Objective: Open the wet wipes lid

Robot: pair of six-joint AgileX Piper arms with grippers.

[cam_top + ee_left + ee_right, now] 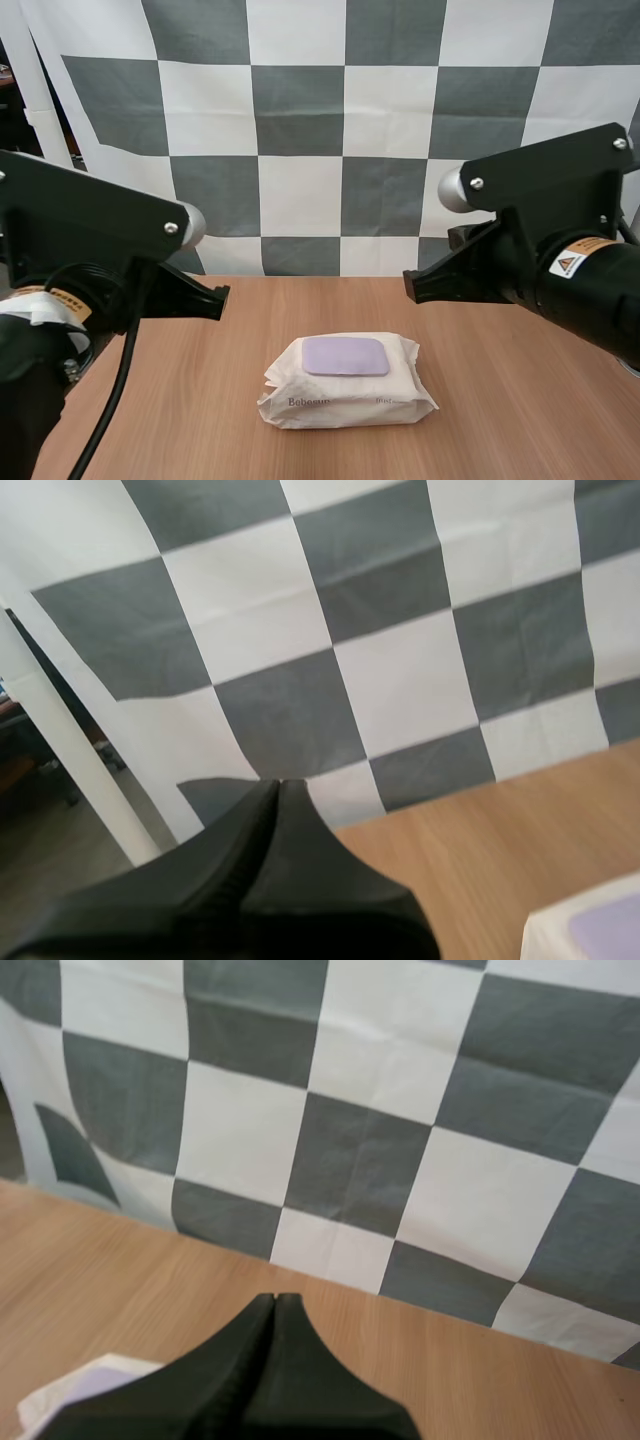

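On the wooden table (520,420), about midway between the two arms, a white pack of wet wipes (340,400), lying flat with faint print along its near side. On top of it, a lavender lid (346,356), flat against the pack and not lifted. To the left of the pack and well apart from it, the left gripper (277,783), held above the table, fingers pressed together into one dark wedge with nothing between them; beside that wedge in the left wrist view, a corner of the pack and an edge of the lid. To the right, also well apart, the right gripper (274,1298), likewise above the table and closed up on nothing, a white corner of the pack beside it.
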